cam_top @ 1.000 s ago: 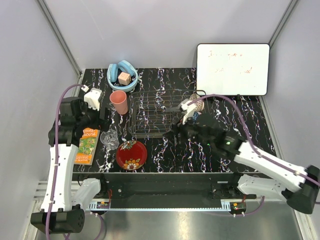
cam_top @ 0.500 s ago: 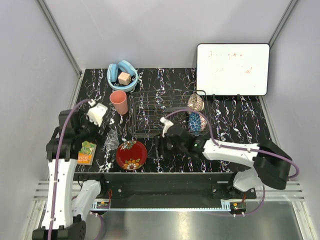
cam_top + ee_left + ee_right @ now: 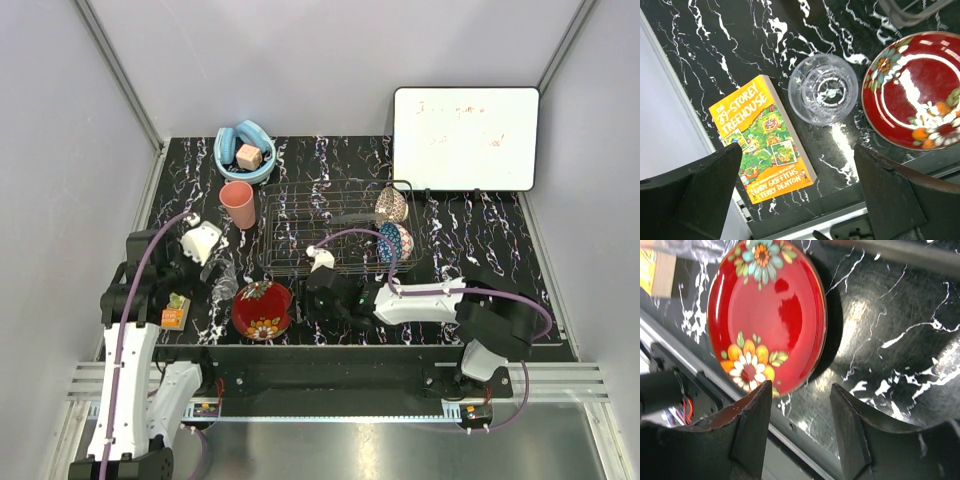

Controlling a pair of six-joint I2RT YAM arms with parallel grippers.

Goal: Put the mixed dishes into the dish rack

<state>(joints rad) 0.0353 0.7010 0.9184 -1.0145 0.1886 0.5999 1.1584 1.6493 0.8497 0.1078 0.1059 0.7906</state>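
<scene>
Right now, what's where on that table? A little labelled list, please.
Rack: wire rack, mid-table
At the rack's right end: speckled bowl, blue bowl
Left of rack: pink cup
Front left: glass, red bowl, book
Left gripper: open, above the glass and book
Right gripper: open, at the red bowl's edge, holding nothing
Back: whiteboard, blue headphones

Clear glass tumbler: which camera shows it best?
Left wrist: the tumbler sits whole and sharp, seen from above. The top view shows it tiny beside the red bowl; the right wrist view doesn't show it clearly.
</scene>
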